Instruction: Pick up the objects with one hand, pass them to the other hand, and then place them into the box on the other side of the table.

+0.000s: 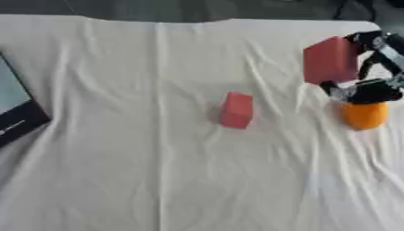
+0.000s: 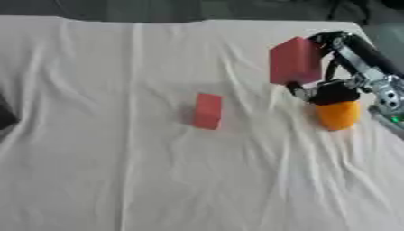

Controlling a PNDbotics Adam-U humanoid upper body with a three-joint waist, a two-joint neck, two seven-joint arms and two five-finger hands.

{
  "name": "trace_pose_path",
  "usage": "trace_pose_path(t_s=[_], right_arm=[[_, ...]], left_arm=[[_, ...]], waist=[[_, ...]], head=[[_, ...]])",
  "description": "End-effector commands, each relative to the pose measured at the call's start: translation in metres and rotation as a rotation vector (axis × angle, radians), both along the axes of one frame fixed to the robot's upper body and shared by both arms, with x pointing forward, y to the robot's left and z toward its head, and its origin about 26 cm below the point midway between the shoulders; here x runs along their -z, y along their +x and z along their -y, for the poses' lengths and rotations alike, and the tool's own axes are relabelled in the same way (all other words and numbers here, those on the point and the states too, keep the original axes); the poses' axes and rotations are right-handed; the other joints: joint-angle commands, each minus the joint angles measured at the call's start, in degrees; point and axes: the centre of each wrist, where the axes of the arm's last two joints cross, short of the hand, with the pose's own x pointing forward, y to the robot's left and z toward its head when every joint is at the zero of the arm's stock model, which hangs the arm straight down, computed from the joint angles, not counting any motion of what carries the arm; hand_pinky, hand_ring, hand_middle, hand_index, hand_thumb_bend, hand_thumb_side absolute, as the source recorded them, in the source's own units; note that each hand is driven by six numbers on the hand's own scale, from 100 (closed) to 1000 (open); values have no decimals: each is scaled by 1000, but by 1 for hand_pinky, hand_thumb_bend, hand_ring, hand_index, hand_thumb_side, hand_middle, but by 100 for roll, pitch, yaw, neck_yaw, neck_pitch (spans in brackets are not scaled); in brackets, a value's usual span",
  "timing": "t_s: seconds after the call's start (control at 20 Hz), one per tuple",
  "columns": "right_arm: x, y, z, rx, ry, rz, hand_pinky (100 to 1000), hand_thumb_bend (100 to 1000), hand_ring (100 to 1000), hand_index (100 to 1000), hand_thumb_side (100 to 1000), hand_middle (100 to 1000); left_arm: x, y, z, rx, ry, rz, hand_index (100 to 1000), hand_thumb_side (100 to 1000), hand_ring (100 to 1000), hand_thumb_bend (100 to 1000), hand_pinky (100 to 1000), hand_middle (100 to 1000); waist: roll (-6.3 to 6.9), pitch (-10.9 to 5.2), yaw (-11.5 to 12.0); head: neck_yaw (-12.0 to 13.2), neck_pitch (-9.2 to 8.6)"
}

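Right hand pinches flat-faced red block.

My right hand is black with silver joints, at the right edge. The block in it is red, as is the smaller block at centre. The round thing below is orange. The cloth is plain cream. At left edge, the box is black and grey-green.
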Motion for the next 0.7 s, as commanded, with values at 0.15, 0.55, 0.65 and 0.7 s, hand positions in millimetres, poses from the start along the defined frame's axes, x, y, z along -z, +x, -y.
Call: trace_pose_path(t_s=[0.15, 0.55, 0.65, 0.7], right_arm=[[-15, 4, -8, -42, 59, 93, 295, 358, 647, 440, 100, 384], [-8, 11, -22, -68, 239, 151, 310, 347, 641, 432, 100, 377], [-5, 13, -27, -73, 295, 170, 324, 343, 639, 431, 100, 377], [-3, 14, -29, -76, 320, 178, 329, 344, 638, 430, 100, 376]], left_arm=[[-15, -5, -4, 12, 13, 41, 725, 847, 695, 100, 1000, 695], [-29, -8, -4, 55, -4, 119, 727, 788, 696, 100, 1000, 697], [-33, -7, -6, 77, -14, 155, 728, 769, 696, 100, 1000, 697], [-35, -7, -7, 89, -16, 172, 729, 760, 696, 100, 1000, 697]], waist=[[80, -300, -27], [143, -476, -7], [171, -529, 6], [184, -556, 11]], head=[[164, 132], [125, 294], [89, 357], [66, 392]])
